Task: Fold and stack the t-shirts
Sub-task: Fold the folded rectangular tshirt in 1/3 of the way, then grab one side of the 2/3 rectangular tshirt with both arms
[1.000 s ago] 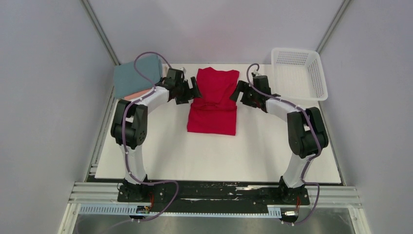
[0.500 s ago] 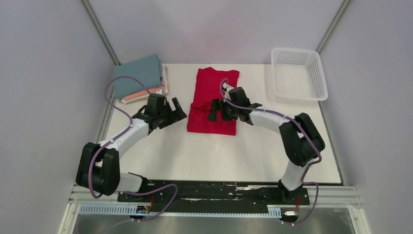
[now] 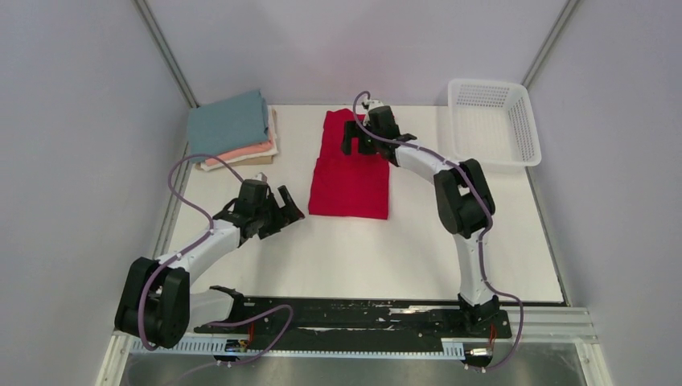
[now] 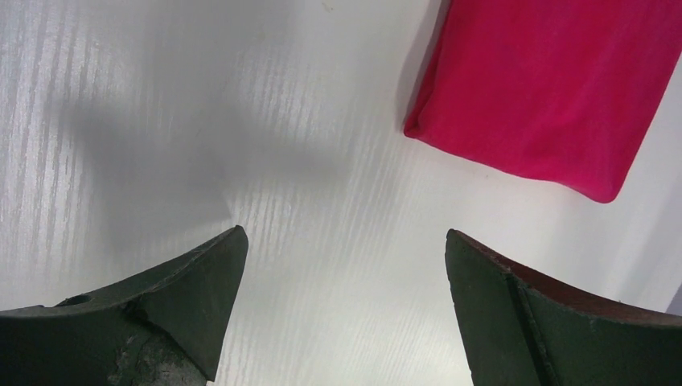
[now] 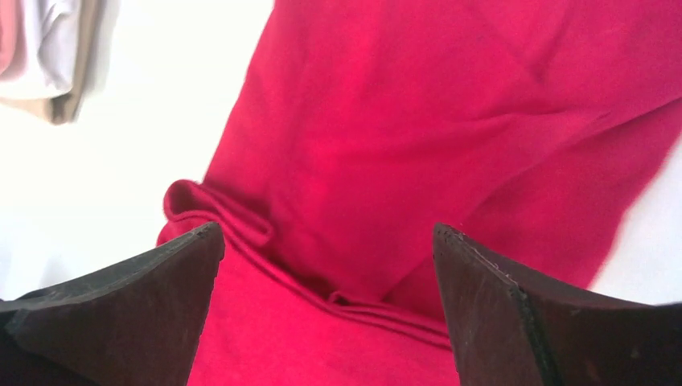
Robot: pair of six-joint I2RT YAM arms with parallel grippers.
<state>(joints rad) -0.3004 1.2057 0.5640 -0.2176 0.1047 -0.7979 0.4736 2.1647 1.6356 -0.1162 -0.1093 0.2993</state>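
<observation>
Red t-shirt [image 3: 351, 177] lies at middle of desk [image 3: 362, 249] as narrow lengthwise strip, sleeves seemingly tucked in. Since a second ago, left gripper [image 3: 288, 207] drew back beside near-left corner and right gripper [image 3: 359, 145] shifted over far end. Both jaws apart, empty. Likely crosswise fold next, then onto folded stack [image 3: 233, 129].

A: What fills the field?
B: The red t-shirt [image 5: 418, 121], lying on the white table [image 5: 161, 121]. A rolled hem ridge crosses its lower left part.
A: And the two dark wedges?
B: The fingers [image 5: 137, 297] of the right gripper [image 5: 326, 233], spread wide over the shirt's lower part, with only cloth showing between them.
A: Up and left of the shirt?
B: Folded shirts [image 5: 48, 56], with pink, pale and tan edges, lying apart from it.
</observation>
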